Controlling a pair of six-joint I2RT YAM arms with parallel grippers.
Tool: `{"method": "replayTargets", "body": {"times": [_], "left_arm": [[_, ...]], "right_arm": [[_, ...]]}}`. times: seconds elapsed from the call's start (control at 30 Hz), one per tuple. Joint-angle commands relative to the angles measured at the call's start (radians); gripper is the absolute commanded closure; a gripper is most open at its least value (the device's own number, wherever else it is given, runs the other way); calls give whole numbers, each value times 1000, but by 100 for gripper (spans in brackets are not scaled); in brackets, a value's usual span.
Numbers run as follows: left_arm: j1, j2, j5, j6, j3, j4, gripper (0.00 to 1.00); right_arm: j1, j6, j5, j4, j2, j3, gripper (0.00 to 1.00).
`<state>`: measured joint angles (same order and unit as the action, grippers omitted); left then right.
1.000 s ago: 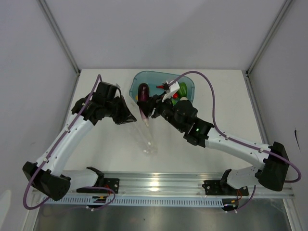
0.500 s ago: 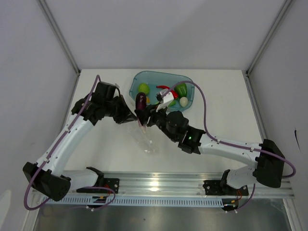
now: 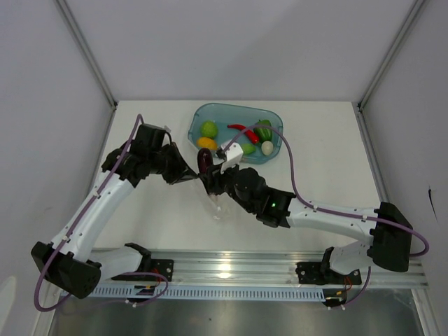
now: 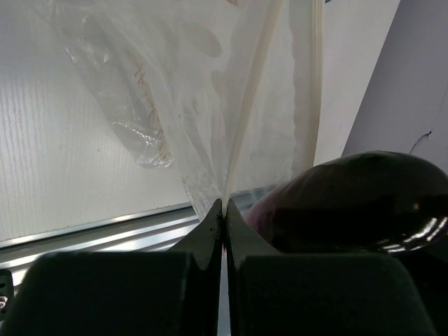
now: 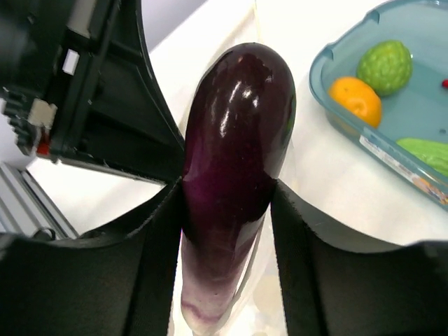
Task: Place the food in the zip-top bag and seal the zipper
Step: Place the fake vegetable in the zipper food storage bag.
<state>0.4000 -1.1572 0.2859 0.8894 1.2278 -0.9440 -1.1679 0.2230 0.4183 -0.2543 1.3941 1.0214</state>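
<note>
My right gripper (image 5: 227,203) is half open around the purple eggplant (image 5: 234,161), its pale lower end pushed into the mouth of the clear zip-top bag (image 3: 218,204). In the top view the eggplant (image 3: 204,159) stands between the two grippers, just in front of the tray. My left gripper (image 4: 224,207) is shut on the bag's mouth edge (image 4: 241,133) and holds it up; the bag hangs down toward the table. The zipper strip is hard to make out. The eggplant also shows dark at the right of the left wrist view (image 4: 350,203).
The translucent teal tray (image 3: 198,119) at the back holds a light green vegetable (image 3: 208,128), a yellow-orange piece (image 3: 206,143), a red chili (image 3: 241,131), green peppers (image 3: 264,132) and a white egg (image 3: 267,148). A metal rail (image 3: 231,269) runs along the near edge.
My right gripper has carried the eggplant out of the tray, toward me and down into the bag's mouth. My left gripper has kept its hold on the bag's edge.
</note>
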Motion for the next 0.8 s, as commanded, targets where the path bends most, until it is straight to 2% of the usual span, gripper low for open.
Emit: {"method": "replayTargets", "body": {"times": [0.0, 0.03, 0.07, 0.17, 0.4, 0.6, 0.73, 0.77], "left_arm": [[-10, 24, 32, -6, -10, 37, 100], [-10, 22, 33, -7, -10, 37, 99], [-10, 24, 36, -9, -10, 40, 99], [-10, 27, 44, -13, -11, 47, 99], [-10, 36, 19, -27, -11, 39, 100], [-10, 34, 12, -46, -17, 37, 100], [-10, 37, -1, -67, -1, 22, 100], [-10, 42, -5, -69, -1, 21, 99]], "right_arm": [[-7, -27, 8, 55, -24, 22, 45], [-9, -27, 7, 61, -21, 25, 39], [-9, -28, -10, 73, -20, 28, 26], [-7, -31, -16, 104, -3, 57, 15], [36, -19, -26, 145, 0, 154, 15], [138, -11, -73, 174, -24, 270, 16], [316, 102, -191, 231, 12, 340, 17], [403, 145, -216, 249, 37, 362, 18]]}}
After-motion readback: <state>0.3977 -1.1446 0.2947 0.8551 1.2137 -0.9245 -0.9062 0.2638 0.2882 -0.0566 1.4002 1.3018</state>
